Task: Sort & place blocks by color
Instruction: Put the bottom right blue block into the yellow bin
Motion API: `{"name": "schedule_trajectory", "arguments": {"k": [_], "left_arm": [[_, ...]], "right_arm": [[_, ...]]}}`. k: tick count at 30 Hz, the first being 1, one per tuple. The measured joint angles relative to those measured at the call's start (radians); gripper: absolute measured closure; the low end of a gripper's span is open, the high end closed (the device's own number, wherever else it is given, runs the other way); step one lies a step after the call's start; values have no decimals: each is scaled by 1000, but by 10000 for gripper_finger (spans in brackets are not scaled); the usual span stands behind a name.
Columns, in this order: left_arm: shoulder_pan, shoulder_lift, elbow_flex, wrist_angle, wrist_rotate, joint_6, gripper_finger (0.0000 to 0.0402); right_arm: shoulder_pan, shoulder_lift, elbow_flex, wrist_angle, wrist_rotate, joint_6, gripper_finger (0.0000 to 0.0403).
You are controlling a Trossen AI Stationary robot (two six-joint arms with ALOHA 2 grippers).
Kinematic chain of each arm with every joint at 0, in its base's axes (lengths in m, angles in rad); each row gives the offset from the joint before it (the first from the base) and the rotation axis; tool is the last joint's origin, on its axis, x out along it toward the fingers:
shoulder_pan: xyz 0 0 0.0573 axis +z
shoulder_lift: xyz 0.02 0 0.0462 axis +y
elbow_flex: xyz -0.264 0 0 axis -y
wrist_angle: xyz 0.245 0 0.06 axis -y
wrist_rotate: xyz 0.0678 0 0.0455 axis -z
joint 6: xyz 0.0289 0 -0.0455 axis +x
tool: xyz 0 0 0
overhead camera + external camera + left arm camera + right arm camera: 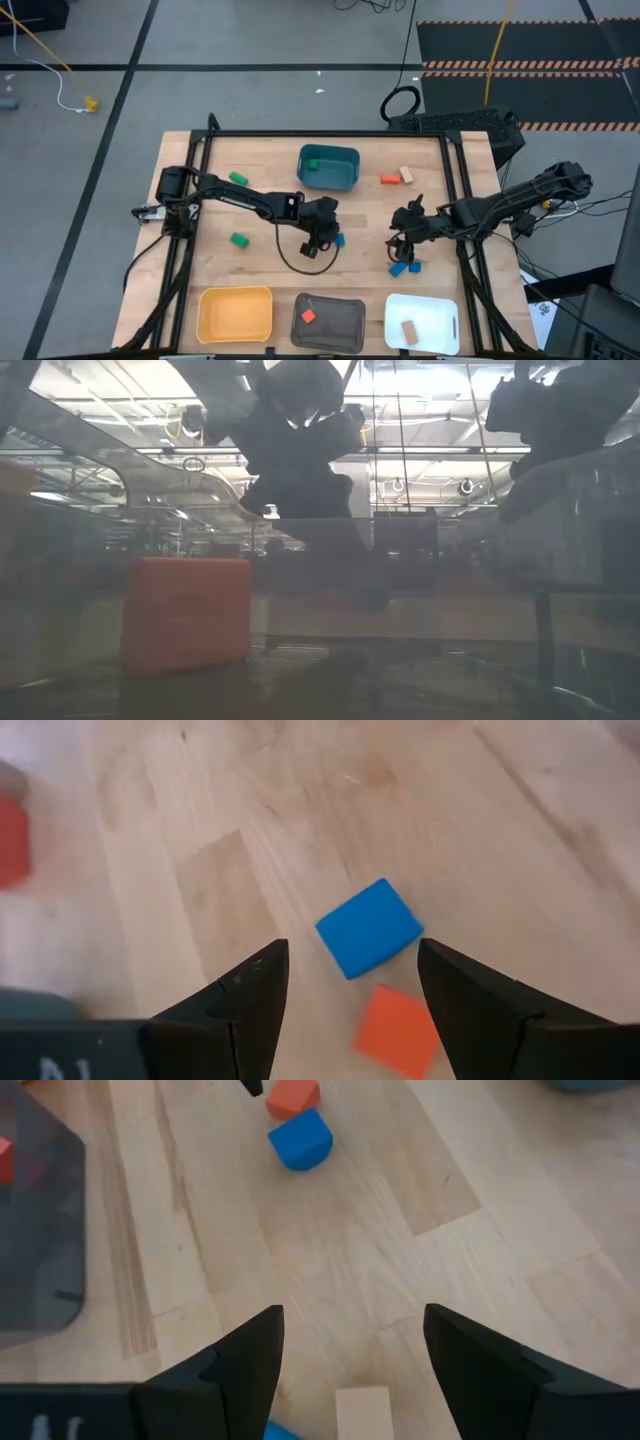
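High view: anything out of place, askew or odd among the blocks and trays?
Nothing spilled or damaged. The teal tray sits apart at the far edge while the yellow tray, grey tray and white tray line the near edge. Loose blocks lie scattered, unsorted.

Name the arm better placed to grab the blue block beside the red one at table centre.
Left. Its open end effector hangs right above the blue block, which shows between its fingers; the right end effector is farther off.

grey floor crossed by dark lines, a black mat with striped hazard edging, a yellow cable; ceiling lights glare overhead.
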Motion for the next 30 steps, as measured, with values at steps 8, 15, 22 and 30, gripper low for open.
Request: {"name": "schedule_trajectory", "arguments": {"k": [8, 15, 22, 30], "left_arm": [[6, 0, 0, 48, 38, 163, 176], [6, 0, 0, 47, 100, 164, 176], [2, 0, 0, 75, 138, 152, 176], [1, 0, 0, 71, 48, -10, 176]], "right_arm": [[0, 0, 0, 3, 0, 0, 169], [0, 0, 0, 3, -1, 1, 169], [0, 0, 0, 3, -1, 1, 169], [0, 0, 0, 3, -1, 1, 169]]}}
